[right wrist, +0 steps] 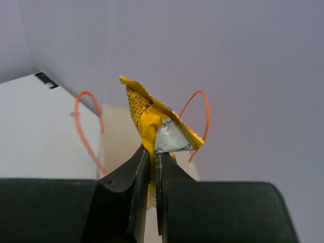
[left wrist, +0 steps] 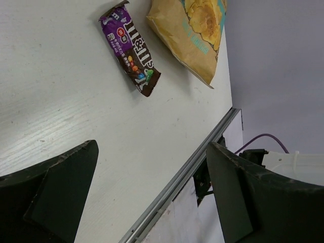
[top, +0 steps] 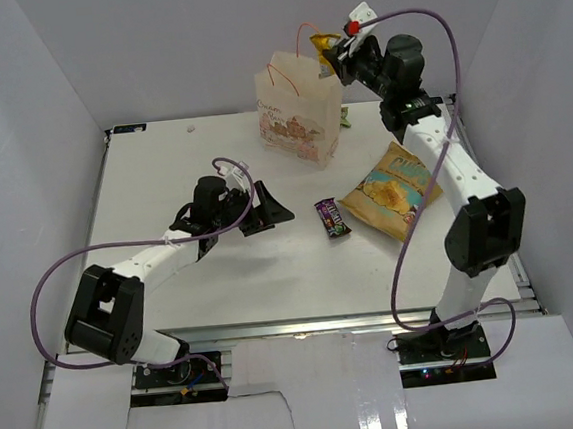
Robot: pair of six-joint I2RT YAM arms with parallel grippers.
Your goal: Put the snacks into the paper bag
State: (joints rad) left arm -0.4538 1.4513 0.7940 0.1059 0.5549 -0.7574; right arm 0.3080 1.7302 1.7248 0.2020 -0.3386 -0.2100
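The cream paper bag (top: 296,113) stands upright at the back of the table, its orange handles up. My right gripper (top: 337,57) is shut on a small yellow packet (top: 324,43) and holds it above the bag's right top edge. In the right wrist view the yellow packet (right wrist: 152,114) sticks up from the right gripper (right wrist: 153,162), with the bag (right wrist: 119,129) behind it. The yellow-tan chip bag (top: 395,190) and the dark purple bar (top: 332,218) lie on the table. My left gripper (top: 266,211) is open and empty, left of the purple bar (left wrist: 130,48). No other yellow packet is in view.
A small green scrap (top: 344,119) lies right of the bag. In the left wrist view the chip bag (left wrist: 195,35) lies near the table's metal edge rail (left wrist: 187,169). White walls enclose the table on three sides.
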